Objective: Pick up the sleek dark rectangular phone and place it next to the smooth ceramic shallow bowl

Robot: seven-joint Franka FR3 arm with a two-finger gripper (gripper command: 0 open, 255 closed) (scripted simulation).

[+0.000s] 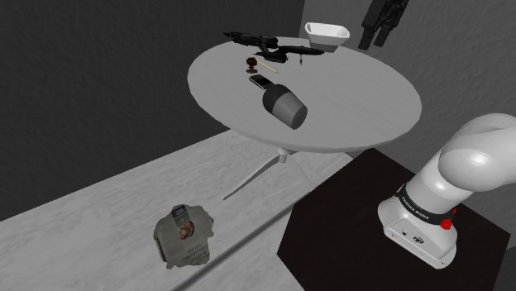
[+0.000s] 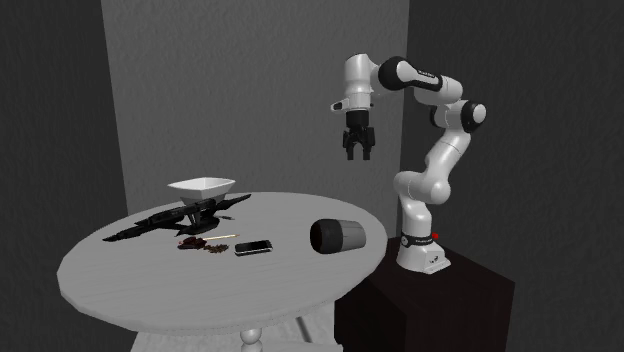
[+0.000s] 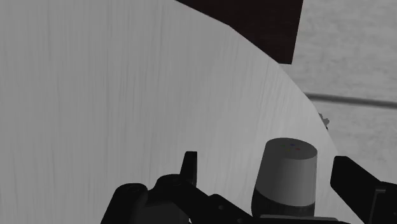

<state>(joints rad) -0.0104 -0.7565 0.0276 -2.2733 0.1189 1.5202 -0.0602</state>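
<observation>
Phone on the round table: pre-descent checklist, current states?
1. Black gripper open and empty: ok.
2. Slim dark rectangular phone flat on the round grey table, uncovered: ok.
3. Gripper over the phone: not ok. It hangs high, nearer the dark grey cylinder lying on its side.
4. Room around the phone: ok. The cylinder and the small brown object lie apart from it.
5. Bare spot beside the white shallow bowl: ok on the side toward the arm. The long black model lies along another side.
</observation>
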